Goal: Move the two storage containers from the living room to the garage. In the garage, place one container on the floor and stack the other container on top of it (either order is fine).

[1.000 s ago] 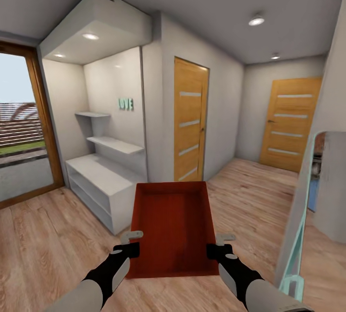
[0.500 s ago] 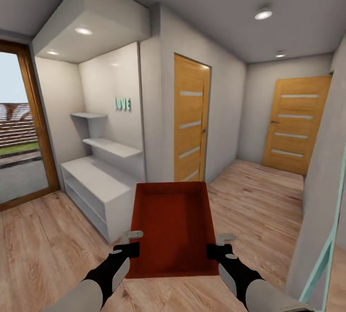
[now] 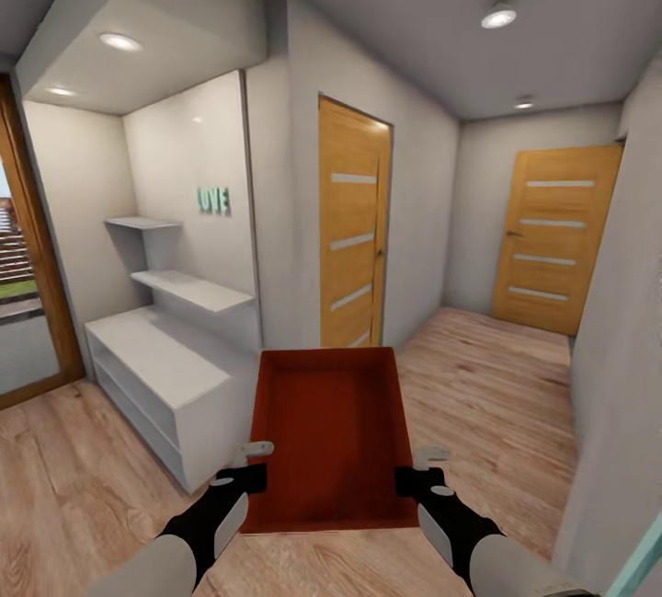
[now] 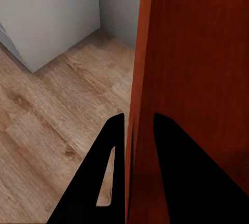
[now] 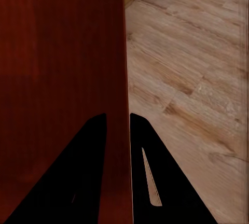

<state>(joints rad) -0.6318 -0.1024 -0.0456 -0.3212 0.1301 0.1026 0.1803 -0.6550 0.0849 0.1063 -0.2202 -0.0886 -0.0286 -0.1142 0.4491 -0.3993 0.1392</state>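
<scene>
Your left gripper (image 3: 250, 466) is pinched on the left long wall of the orange-red lidless rectangular storage container (image 3: 333, 436); in the left wrist view the two black fingers (image 4: 106, 172) sit one outside, one inside that wall, nearly closed with just the thin wall between them. Your right gripper (image 3: 416, 468) does the same on the right long wall, and in the right wrist view its fingers (image 5: 91, 167) straddle the edge, clamped on it. The container is carried between both arms out in front of your trunk, roughly level, open side up, nothing inside, off the light wood-plank floor (image 3: 487, 376). Step in hand looks like transport: you're carrying this bin through a hallway, not in the garage yet, no dark concrete floor or car in sight. Ahead-left is a white built-in shelf unit (image 3: 156, 367) with a teal "LOVE" sign (image 3: 212, 200), close to the container's left front corner, so watch that. Straight ahead is a closed orange wood door (image 3: 351, 229) in the wall; a second orange door (image 3: 547, 238) is shut at the corridor's end on the right. Next move probably calls for steering the base right of the shelf unit and down the corridor, keeping both clamps steady and the bin level. The second container isn't something I can place from here.
</scene>
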